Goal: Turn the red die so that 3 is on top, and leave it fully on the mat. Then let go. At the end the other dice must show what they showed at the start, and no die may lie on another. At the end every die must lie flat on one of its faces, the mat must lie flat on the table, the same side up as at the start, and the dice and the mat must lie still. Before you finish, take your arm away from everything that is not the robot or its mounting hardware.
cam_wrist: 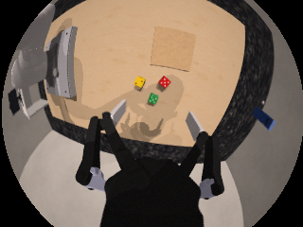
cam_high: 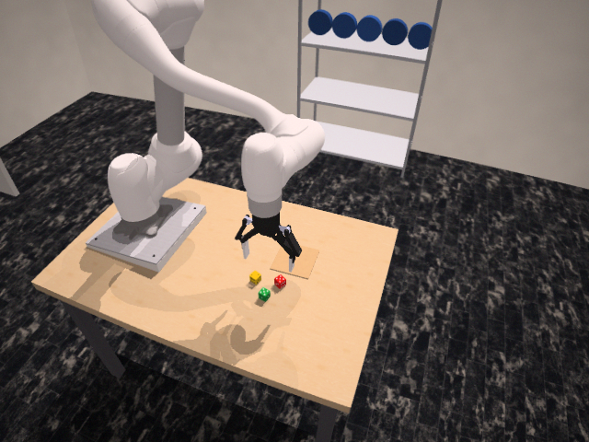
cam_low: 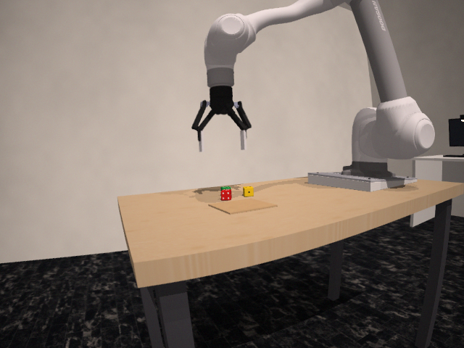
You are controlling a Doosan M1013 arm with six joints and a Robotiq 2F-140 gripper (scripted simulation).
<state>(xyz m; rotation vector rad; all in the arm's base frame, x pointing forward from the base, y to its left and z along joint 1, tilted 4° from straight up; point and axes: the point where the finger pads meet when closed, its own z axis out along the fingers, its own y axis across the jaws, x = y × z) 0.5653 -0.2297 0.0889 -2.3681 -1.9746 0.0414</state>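
Red die (cam_high: 280, 281) (cam_low: 225, 194) (cam_wrist: 164, 82) sits below the raised, downward-pointing pincer (cam_high: 269, 263) (cam_low: 222, 150) (cam_wrist: 157, 111), whose fingers stand wide apart.

Pale walls | black mottled floor | wooden table (cam_high: 332, 304) (cam_low: 299, 220) (cam_wrist: 104, 43) | grey shelf unit (cam_high: 299, 71), blue discs

The top view is looking steeply down from high above the black two-fingered claw (cam_high: 269, 263) (cam_low: 222, 150) (cam_wrist: 155, 120), taking in the white jointed arm (cam_high: 218, 90) (cam_low: 284, 14) above it. The exterior view is facing the claw from the side, from only slightly above the rectangular light-wood table (cam_high: 328, 343) (cam_low: 299, 225) (cam_wrist: 104, 38), the claw hanging in its upper half. The wrist view is sitting nearest, just behind the claw, facing past its fingers toward the wood below. All three are sharing the claw, the table and the small red cubic die (cam_high: 280, 281) (cam_low: 225, 194) (cam_wrist: 164, 82).
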